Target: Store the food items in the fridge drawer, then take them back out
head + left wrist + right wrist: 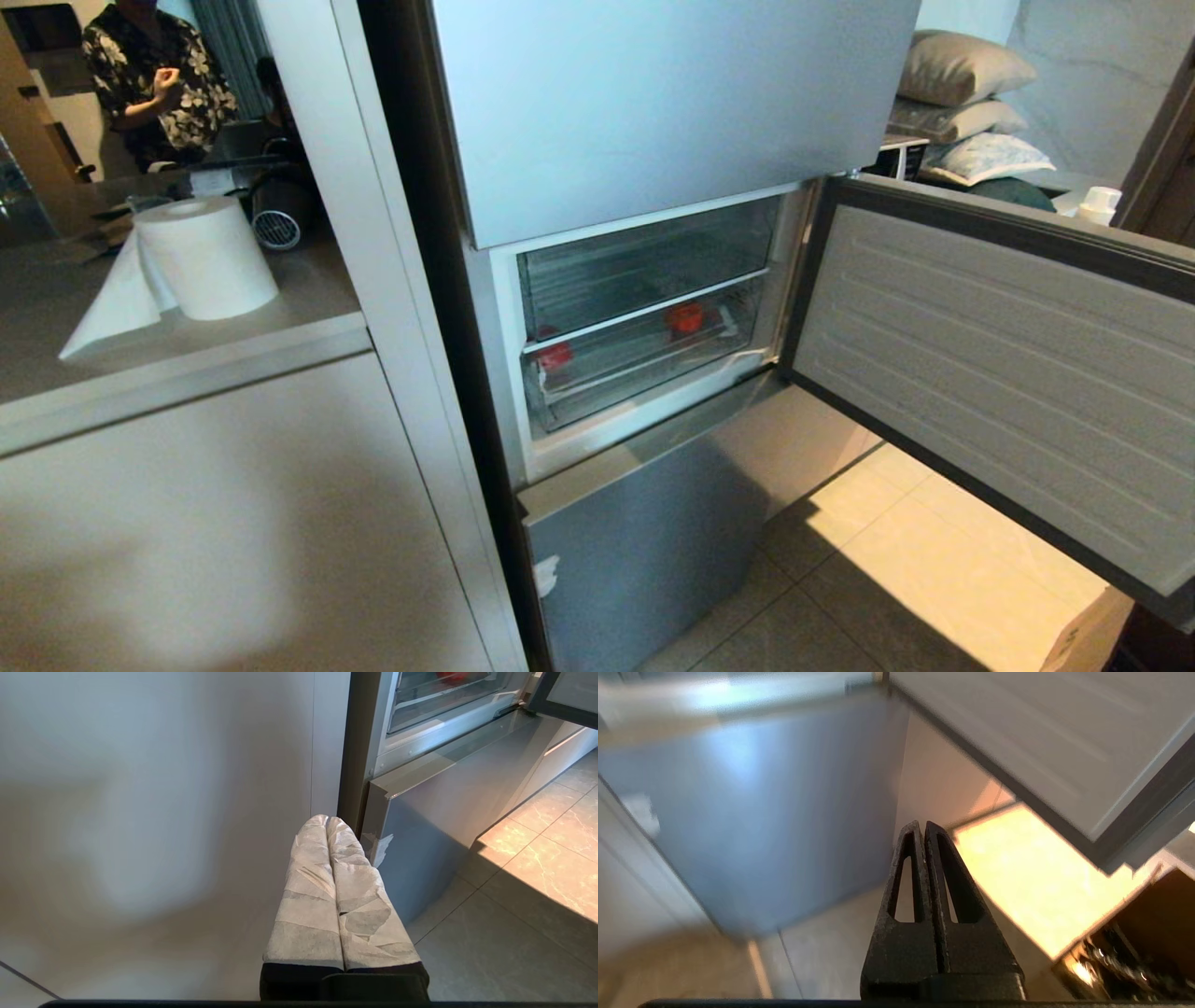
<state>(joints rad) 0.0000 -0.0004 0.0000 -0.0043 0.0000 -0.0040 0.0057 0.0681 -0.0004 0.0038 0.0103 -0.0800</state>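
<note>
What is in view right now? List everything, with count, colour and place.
fridge: one, silver-blue, centre, middle door swung open to the right
drawer: one, clear, pushed in, lower of two clear bins in the open compartment
tomatoes: two visible, red, behind the drawer's clear front, one at the left, one nearer the right
paper towel roll: one, white, on the counter to the left
pillows: three, pale, stacked behind the open door
cardboard box: one, brown, on the floor under the door
person: one, patterned shirt, far left background
left pincer: white-wrapped, shut, empty, low by the fridge corner
right pincer: black, shut, empty, low under the door
</note>
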